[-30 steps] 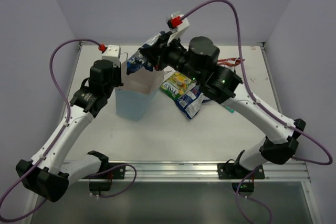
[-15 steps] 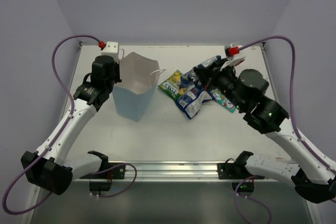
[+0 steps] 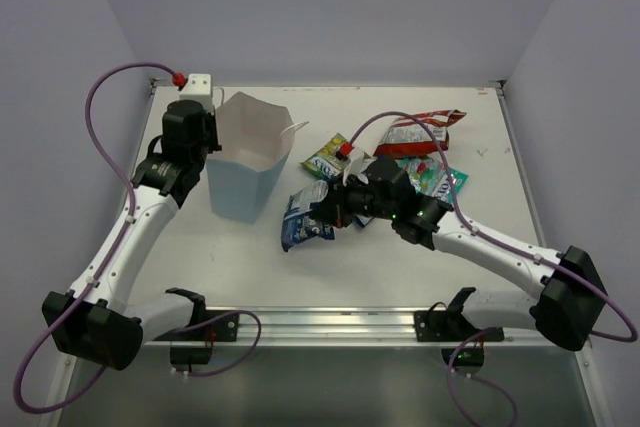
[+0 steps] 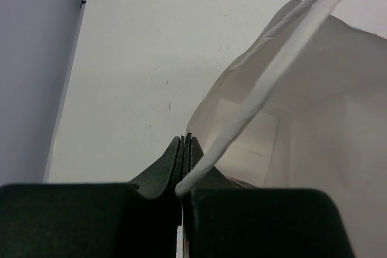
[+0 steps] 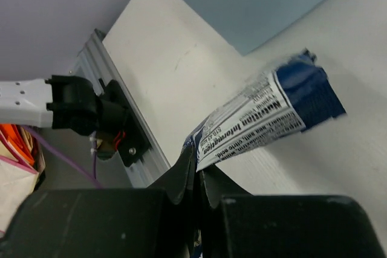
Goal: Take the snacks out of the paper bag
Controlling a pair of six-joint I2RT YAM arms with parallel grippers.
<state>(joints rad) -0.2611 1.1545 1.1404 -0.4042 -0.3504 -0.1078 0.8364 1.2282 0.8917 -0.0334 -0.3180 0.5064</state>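
The right gripper (image 5: 195, 167) has its fingers pressed together on one end of a blue-white packet (image 5: 266, 119), whose printed side faces the wrist camera and whose blue end reaches out low over the white table (image 3: 260, 277) – whether that end rests on the surface I cannot tell. From above, this packet sits in front of the paper bag (image 3: 245, 162) and to its right, near it but apart. Behind the right arm four more snacks lie on the table: a yellow-green packet (image 3: 325, 160) partly covered by the arm, a red-white packet (image 3: 420, 129) further back, a teal-green packet (image 3: 432, 179) just in front of that one, and a blue-white packet mostly hidden under the right gripper. The left gripper (image 4: 184, 149) is closed too, its fingertips meeting at the left rim of the bag – pinching it where the thin white loop handle (image 4: 272, 70) comes down to the paper. The light-blue bag stands upright with its mouth open and its white inside showing. The right wrist view also takes in the aluminium rail (image 5: 121, 131) at the near edge of the table.
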